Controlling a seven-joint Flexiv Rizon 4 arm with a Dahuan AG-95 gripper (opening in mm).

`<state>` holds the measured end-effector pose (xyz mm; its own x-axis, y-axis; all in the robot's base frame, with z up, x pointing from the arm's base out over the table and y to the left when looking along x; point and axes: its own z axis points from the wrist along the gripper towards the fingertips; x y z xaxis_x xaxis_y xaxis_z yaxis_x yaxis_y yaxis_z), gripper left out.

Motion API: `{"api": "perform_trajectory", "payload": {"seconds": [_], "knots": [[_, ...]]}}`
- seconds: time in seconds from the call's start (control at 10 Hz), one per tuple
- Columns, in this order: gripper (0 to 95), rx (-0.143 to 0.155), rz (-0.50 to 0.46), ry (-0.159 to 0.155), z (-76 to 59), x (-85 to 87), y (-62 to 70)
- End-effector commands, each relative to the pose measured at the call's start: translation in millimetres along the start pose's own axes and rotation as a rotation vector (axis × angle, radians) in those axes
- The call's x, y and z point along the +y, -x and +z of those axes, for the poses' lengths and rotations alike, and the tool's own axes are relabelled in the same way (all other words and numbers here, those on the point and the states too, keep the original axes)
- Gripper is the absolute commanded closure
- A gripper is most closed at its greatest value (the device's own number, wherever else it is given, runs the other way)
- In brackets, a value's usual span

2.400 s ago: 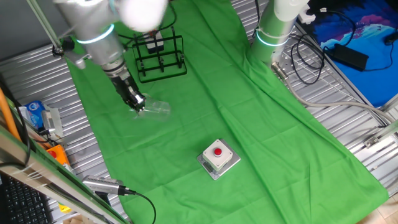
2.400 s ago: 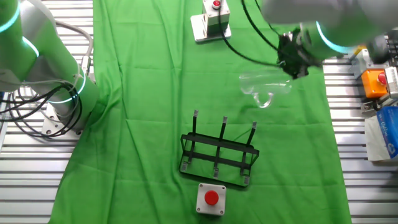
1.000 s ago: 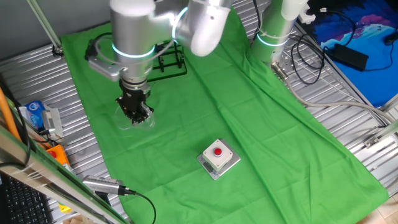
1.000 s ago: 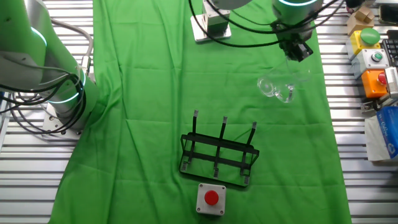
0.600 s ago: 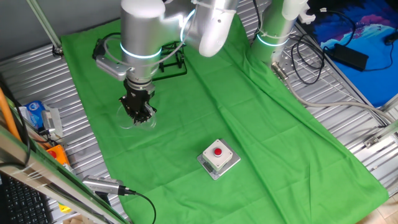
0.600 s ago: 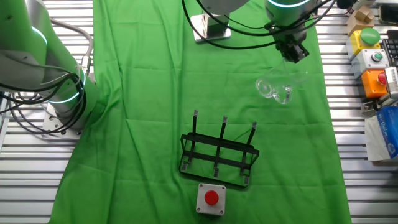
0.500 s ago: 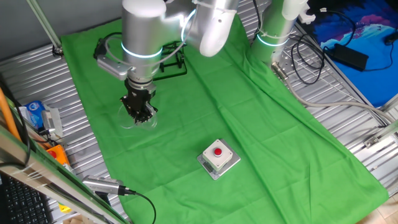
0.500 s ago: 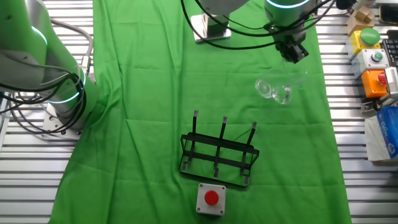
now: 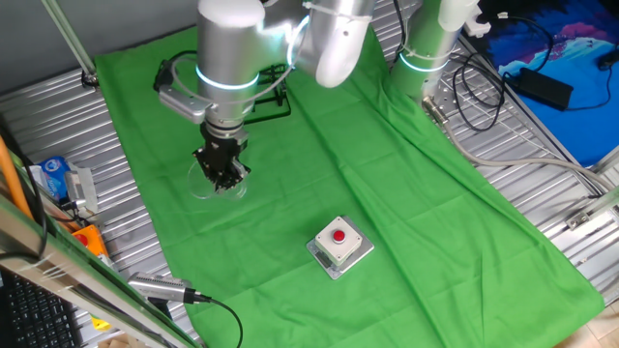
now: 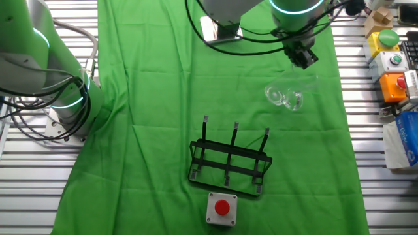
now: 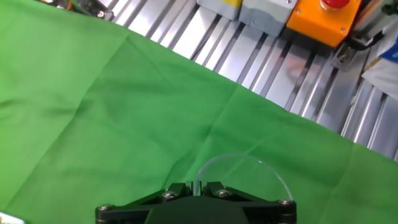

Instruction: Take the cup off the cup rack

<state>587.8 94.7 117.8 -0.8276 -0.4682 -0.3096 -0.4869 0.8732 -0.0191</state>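
Shifting slightly sideways since earlier, my gripper point(image 10: 302, 57) is clamping the rim of one clear glass cup point(image 10: 285, 96), which is held above the green cloth point(image 10: 163, 98). Farther off, one black wire cup rack point(image 10: 230, 161) is standing well apart, three pegs upright.

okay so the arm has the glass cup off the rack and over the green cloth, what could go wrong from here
The gripper pinches only the thin rim of the cup, so smooth glass might slip or twist. The cup looks tilted in the other fixed view; released like that, it could roll on the wrinkled green cloth toward the cup rack.
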Motion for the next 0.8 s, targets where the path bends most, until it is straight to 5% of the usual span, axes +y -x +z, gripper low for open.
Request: {"api": "perform_trajectory", "payload": {"seconds": [0.1,0.6,0.8], "knots": [[95.0,0.004,-0.001,0.000,2.6,-0.2,-0.4],[95.0,0.004,0.003,0.004,2.4,0.8,-3.0],[57.0,0.009,-0.009,0.004,1.8,0.8,-3.3]]}}
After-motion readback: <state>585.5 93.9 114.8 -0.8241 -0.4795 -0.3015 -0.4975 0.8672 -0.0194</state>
